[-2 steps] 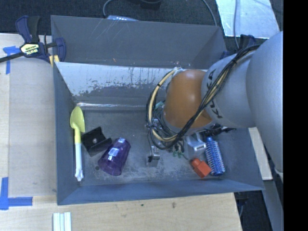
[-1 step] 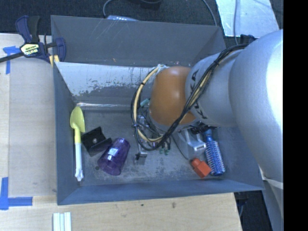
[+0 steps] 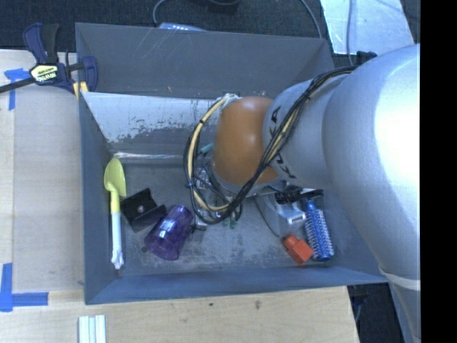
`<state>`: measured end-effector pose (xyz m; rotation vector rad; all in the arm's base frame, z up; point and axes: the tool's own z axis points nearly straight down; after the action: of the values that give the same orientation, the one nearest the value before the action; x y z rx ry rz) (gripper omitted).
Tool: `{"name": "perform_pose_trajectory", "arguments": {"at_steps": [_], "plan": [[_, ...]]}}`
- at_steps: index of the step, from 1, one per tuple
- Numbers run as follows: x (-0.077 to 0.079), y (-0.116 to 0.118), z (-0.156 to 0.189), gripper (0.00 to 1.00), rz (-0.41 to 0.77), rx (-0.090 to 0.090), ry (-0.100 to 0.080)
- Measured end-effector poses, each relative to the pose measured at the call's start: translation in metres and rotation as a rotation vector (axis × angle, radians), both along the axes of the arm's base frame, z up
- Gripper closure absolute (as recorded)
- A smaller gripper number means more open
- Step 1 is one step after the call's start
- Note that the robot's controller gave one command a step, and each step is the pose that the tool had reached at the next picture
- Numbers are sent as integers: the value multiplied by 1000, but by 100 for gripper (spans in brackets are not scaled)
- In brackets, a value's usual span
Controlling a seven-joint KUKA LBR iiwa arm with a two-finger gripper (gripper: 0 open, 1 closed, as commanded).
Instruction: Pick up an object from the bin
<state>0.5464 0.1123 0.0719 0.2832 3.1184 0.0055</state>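
Purple and see-through, a small plastic cup (image 3: 170,232) lies on its side on the floor of the bin (image 3: 214,281), and everything else is best placed from it. Touching or nearly touching its upper left is a black block (image 3: 139,207); further left of that lies a yellow scoop (image 3: 114,184) with a white handle. Well to the cup's right sits a blue brush (image 3: 318,236) beside a clear bottle with an orange-red cap. The gripper (image 3: 209,206) is low in the bin just up and right of the cup, under the wrist's orange cover (image 3: 239,145) and a tangle of cables (image 3: 196,156), so I cannot tell whether it is open or closed, or whether it has anything in it. The cup looks like the nearest candidate. To take it well, the arm should centre over the cup's body, grip across its narrow width so the round wall cannot roll away, stay clear of the block, and lift straight up
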Motion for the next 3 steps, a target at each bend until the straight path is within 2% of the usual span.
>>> {"name": "perform_pose_trajectory", "arguments": {"at_steps": [1, 2, 3], "plan": [[4, 41, -1, 0, 249, -6, 1], [-4, 99, -2, 100, 55, -18, 3], [-4, 99, -2, 100, 55, -19, 3]]}}
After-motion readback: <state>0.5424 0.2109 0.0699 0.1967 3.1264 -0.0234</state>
